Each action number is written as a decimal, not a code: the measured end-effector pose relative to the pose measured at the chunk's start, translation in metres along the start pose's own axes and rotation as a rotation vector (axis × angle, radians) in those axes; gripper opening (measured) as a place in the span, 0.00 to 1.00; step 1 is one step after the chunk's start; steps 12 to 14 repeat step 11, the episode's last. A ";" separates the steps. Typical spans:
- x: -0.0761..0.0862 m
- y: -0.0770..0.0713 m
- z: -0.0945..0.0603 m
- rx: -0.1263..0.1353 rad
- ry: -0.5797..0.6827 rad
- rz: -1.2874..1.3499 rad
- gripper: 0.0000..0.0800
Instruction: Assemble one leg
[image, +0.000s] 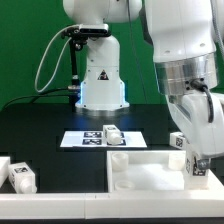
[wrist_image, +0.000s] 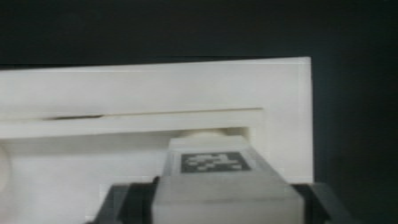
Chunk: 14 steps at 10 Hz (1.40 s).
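Note:
My gripper (image: 197, 160) is shut on a leg (image: 182, 147), a stubby white peg with a square tag, at the exterior view's right. It holds the leg just above the right part of the large white panel (image: 150, 172). In the wrist view the leg (wrist_image: 214, 175) sits between the two dark fingers (wrist_image: 128, 203) of the gripper (wrist_image: 217, 198), tag facing the camera. The panel's raised rim (wrist_image: 143, 110) lies beyond it. Another leg (image: 112, 132) lies on the marker board (image: 85, 140).
Further white parts with tags (image: 20, 176) lie at the exterior view's front left. The robot base (image: 102, 85) stands at the back centre, with a cable hanging at its left. The table top is black.

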<state>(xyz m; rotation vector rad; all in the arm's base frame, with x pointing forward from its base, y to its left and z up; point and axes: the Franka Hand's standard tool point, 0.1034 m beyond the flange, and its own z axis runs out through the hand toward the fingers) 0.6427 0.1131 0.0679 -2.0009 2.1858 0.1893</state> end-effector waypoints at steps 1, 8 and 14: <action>0.000 0.000 0.000 0.000 0.000 0.070 0.36; -0.007 -0.002 -0.013 0.013 0.011 0.105 0.73; -0.014 0.001 -0.028 -0.004 -0.004 0.089 0.81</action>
